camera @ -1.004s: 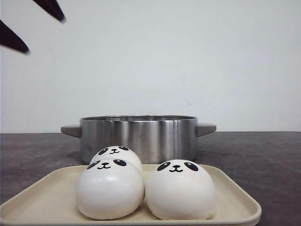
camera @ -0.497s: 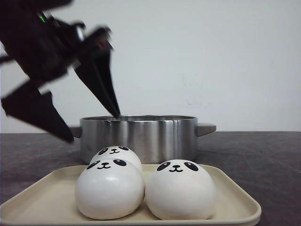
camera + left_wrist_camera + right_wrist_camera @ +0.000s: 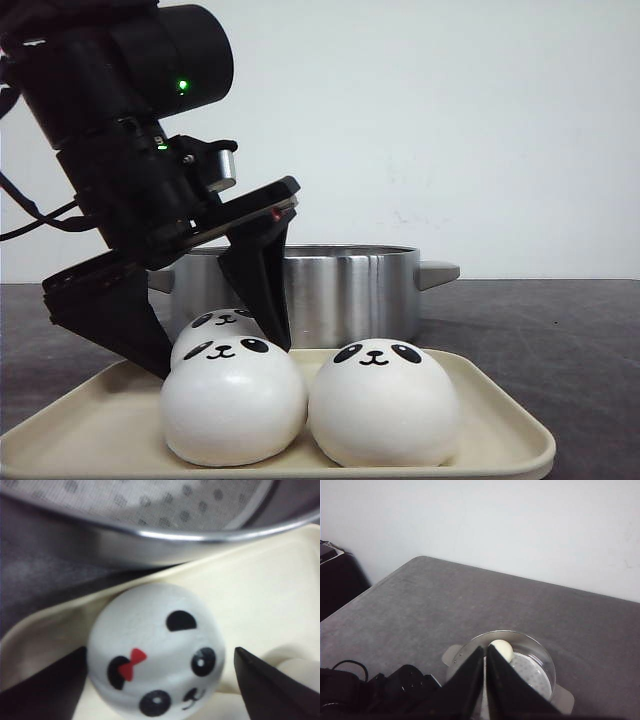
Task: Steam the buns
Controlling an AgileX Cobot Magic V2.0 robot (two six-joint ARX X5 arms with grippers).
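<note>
Three white panda-face buns sit on a beige tray (image 3: 490, 410): front left (image 3: 233, 405), front right (image 3: 383, 405) and back left (image 3: 205, 326). My left gripper (image 3: 220, 356) is open, one finger on each side of the back-left bun. In the left wrist view this bun (image 3: 156, 672) has a red bow and lies between the black fingers (image 3: 272, 690), with a gap on one side. A fourth bun (image 3: 502, 650) lies inside the steel pot (image 3: 520, 665). My right gripper (image 3: 485, 651) is shut and empty, high above the pot.
The steel pot (image 3: 340, 290) with side handles stands just behind the tray; its perforated steamer plate (image 3: 150, 495) shows in the left wrist view. The left arm (image 3: 380, 690) lies beside the pot. Dark grey table (image 3: 560, 340) extends to the right.
My left arm has come down from the upper left to the tray. Its open fingers now straddle the back-left bun. That bun has shifted slightly left; the front two buns have not moved.
</note>
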